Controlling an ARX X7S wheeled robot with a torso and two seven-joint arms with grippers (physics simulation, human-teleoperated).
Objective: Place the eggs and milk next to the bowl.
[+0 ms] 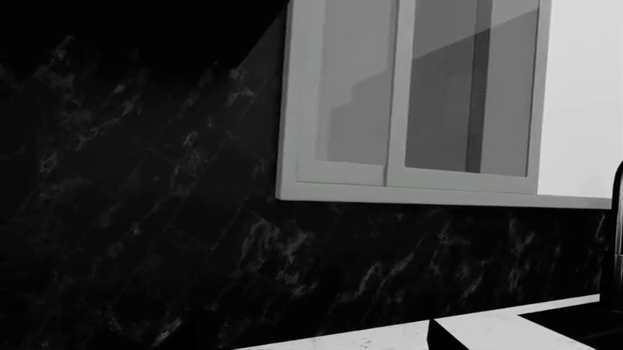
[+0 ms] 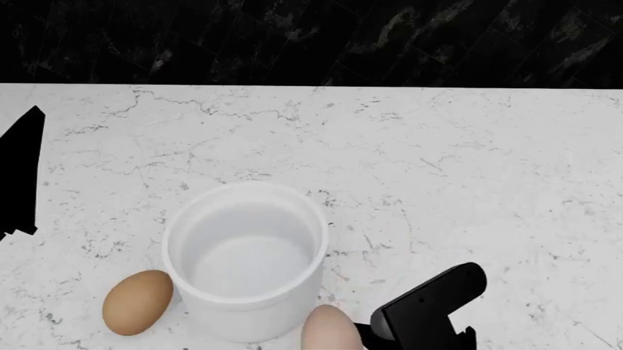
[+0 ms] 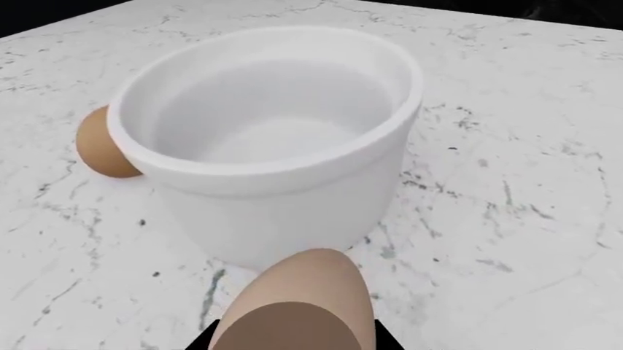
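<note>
A: Holding the paler pinkish-beige oval egg (image 3: 297, 306) in my right gripper (image 2: 362, 334), fingers closed on it, low over the white marble counter (image 2: 467, 168).

B: Position relative to the plain white deep round bowl (image 2: 245, 259)?

A: Just beside it, at its near side; in the right wrist view the egg sits close to the bowl's wall. I cannot tell whether the two touch, or whether the egg rests on the counter.

B: Other egg?

A: Tan-brown oval egg (image 2: 137, 301) lies on the counter at the bowl's left, just beside the wall. Bowl upright.

B: Milk?

A: Not visible in any view.

B: Left gripper?

A: At the left edge of the head view. Left wrist camera shows black marble wall (image 1: 146, 219), a white-framed window (image 1: 419, 102) and a strip of counter.
</note>
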